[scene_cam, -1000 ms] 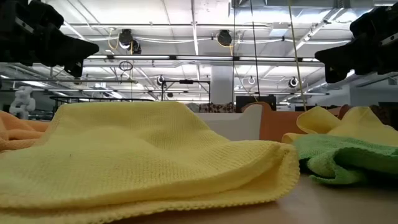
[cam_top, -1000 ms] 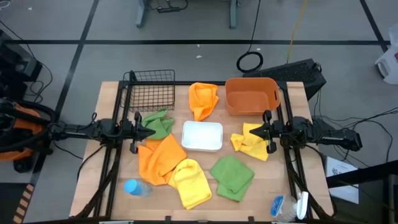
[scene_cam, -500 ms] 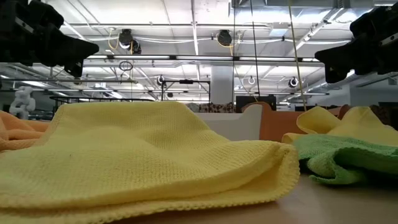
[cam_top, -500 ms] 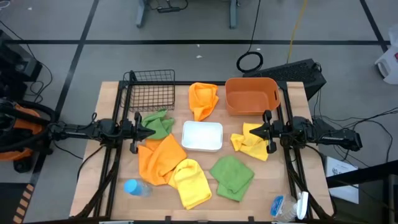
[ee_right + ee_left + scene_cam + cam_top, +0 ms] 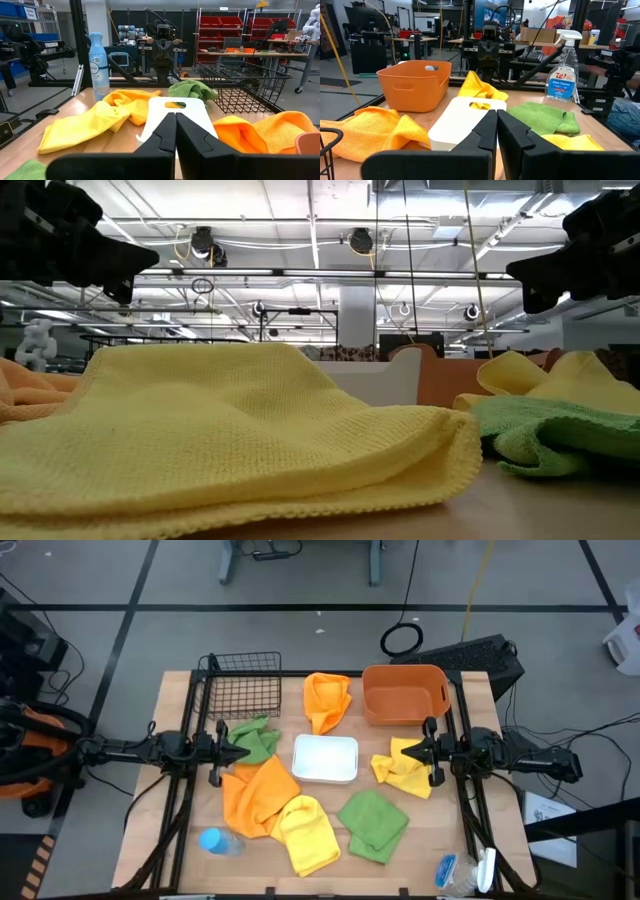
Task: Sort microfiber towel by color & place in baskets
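Six small cloths lie on the table: a green one (image 5: 255, 737) beside the wire basket, a big orange one (image 5: 258, 795), a yellow one (image 5: 308, 832), a second green one (image 5: 373, 823), a second yellow one (image 5: 402, 768) and a second orange one (image 5: 328, 700). The black wire-mesh basket (image 5: 242, 685), the orange tub (image 5: 404, 693) and the white tray (image 5: 325, 758) stand among them. My left gripper (image 5: 240, 753) hangs shut above the green and orange cloths. My right gripper (image 5: 405, 750) hangs shut above the yellow cloth. Both point at the tray.
A blue bottle (image 5: 215, 840) stands near the table's near left corner. A spray bottle (image 5: 480, 870) stands at the near right corner. The wooden table's edges (image 5: 170, 720) carry the arm frames. Cables and a keyboard lie on the floor beyond the far edge.
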Available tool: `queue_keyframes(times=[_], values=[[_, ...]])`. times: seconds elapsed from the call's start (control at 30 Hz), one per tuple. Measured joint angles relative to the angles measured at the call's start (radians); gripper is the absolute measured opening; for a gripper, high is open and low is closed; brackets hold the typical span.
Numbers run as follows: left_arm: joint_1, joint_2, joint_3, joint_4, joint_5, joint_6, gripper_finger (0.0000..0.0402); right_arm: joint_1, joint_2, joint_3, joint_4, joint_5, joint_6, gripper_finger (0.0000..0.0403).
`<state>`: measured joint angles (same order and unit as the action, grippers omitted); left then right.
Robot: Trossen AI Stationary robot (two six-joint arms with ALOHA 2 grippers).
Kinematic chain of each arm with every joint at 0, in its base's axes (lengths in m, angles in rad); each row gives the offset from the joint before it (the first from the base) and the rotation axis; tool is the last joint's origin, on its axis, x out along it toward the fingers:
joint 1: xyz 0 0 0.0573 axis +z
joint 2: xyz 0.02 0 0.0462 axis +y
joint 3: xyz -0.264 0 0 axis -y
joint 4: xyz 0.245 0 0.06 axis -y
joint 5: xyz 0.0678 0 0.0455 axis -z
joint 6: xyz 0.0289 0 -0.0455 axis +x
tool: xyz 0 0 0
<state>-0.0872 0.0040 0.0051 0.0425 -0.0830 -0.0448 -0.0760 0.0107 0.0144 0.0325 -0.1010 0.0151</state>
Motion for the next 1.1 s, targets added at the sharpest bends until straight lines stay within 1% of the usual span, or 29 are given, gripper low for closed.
queue_keyframes(times=[1.1], values=[[0.0, 0.0, 0.0, 0.0, 0.0, 0.0, 0.0018, 0.0, 0.0, 0.0, 0.0, 0.0, 0.0, 0.0]])
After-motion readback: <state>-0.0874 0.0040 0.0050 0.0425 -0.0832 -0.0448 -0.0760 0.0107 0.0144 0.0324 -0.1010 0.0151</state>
